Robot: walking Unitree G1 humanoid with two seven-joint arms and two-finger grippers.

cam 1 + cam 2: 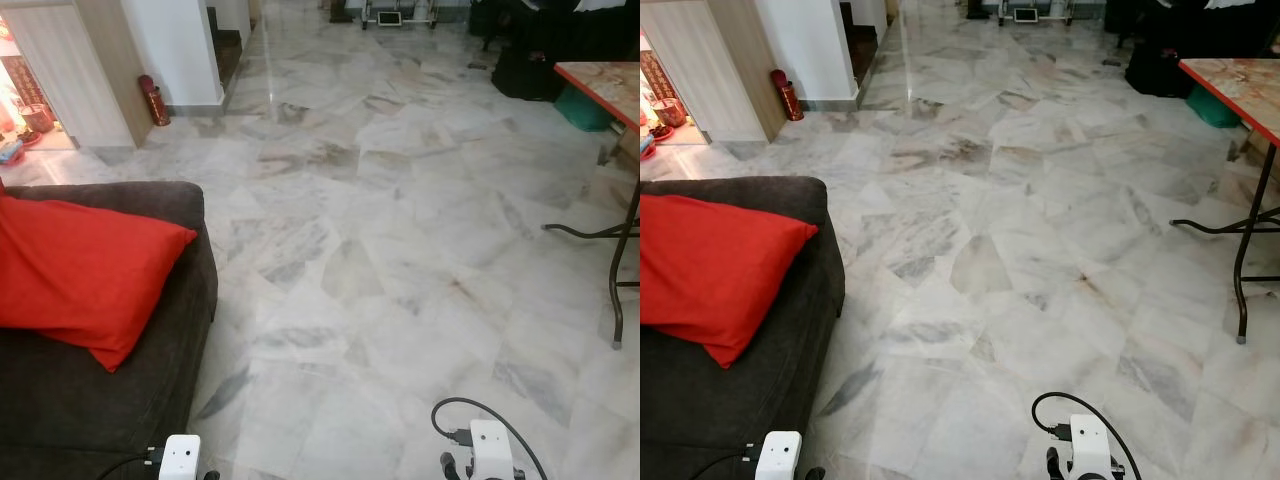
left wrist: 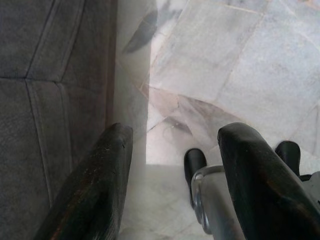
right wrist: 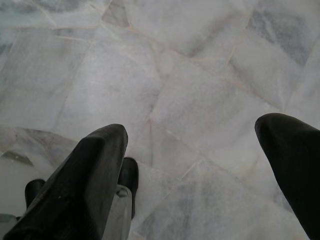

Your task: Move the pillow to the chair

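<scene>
The red pillow [image 1: 75, 275] lies at the left edge of the head view, resting on the seat of a dark grey sofa [image 1: 120, 400] that fills the lower left corner, with one pointed corner of the pillow reaching toward the sofa's arm. Neither arm has touched it: the task looks to be at its very start, in the approach step before any grasp. The left gripper [image 2: 175, 175] hangs low beside the sofa's side, its two black fingers spread apart with nothing between them but floor and the edge of the grey upholstery. The right gripper [image 3: 200, 170] hangs over bare marble floor [image 1: 400, 220], its fingers likewise spread wide and empty. Only the white wrist ends of both arms show at the bottom edge of the head view. No chair can be made out for certain; at the right edge stands a table [image 1: 600, 85] with a patterned top and thin black legs, and dark shapes in the upper right are too dim to name. The next move, as I judge it, calls for turning toward the left of the frame and stepping closer to the sofa, then raising one or both arms over the seat to take hold of the pillow, which is soft and broad and will likely need a pinch at an edge or corner.
</scene>
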